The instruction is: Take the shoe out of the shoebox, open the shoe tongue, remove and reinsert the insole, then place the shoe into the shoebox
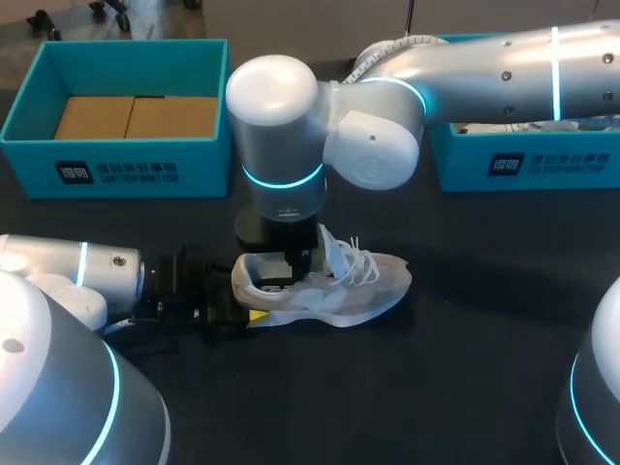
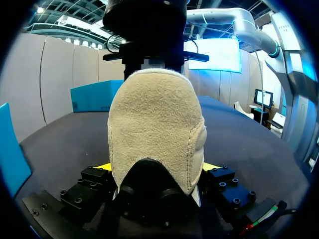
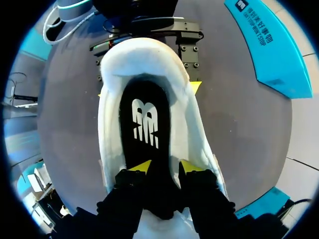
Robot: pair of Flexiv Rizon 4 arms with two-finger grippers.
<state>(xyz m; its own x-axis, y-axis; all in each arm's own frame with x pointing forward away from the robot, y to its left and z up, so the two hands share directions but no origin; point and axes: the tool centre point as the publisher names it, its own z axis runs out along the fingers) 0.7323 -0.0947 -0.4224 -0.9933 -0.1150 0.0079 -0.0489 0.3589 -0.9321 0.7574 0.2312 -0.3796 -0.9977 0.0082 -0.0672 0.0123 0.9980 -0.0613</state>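
A pale cream suede-and-mesh sneaker (image 1: 363, 291) with white laces (image 1: 354, 260) is lying upright on the dark table (image 1: 465, 368), its heel sitting between the fingers of the left claw (image 2: 155, 168). That claw is closing on the heel from both sides, and its yellow fingertips (image 2: 103, 167) are pressing against the suede heel cup, low and next to the sole. The toe is pointing straight away from this claw. The right claw (image 3: 165, 168) is hanging directly over the shoe's opening and dipping into it. Its two yellow tips are standing a narrow way apart, so it is partly open. A black foam insole with a white logo (image 3: 144, 124) is lying flat inside the shoe, showing under the tips and in the gap between them, and running on ahead of them to the heel. The tips are not clamping anything. Beyond the right claw's wrist, a teal cardboard shoebox with a brown cardboard floor (image 1: 116, 160) is sitting well apart from the shoe. A second teal shoebox (image 1: 542, 165) is sitting under the right arm, also apart from the shoe.
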